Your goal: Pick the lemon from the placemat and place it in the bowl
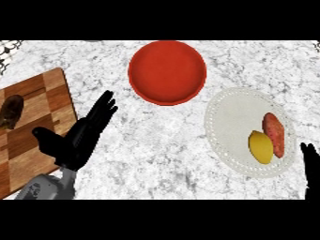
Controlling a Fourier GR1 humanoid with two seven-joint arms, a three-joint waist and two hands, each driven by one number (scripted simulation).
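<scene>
**Lemon on placemat, not yet grasped; both hands clear of it**

Grey-white marbled stone tabletop (155, 154) carries everything. Largest item on it: brown wooden cutting board (24, 136) of checkered planks at the left edge, holding a dark brown lumpy item (10, 112), too unclear to identify. Not part of the task.

Round red bowl (167, 71) sits at top centre, open side up and nothing in it, so it is ready to receive. Just beside it, lower right, lies the pale round placemat (249, 131) with a beaded rim.

Robot's left hand (79, 138) hangs over bare tabletop between board and bowl, fingers straight and spread, holding nothing; likely parked out of the way. Robot's right hand (318, 171) shows only partly at the lower right corner, just beside the placemat's edge. Its fingers point up and look straight, gripping nothing. Judgement: it is the nearer hand for the pick.

On the placemat's right half: oblong reddish sweet potato (274, 134), and touching its left side the small yellow lemon (261, 147). That contact may crowd the grasp.
</scene>
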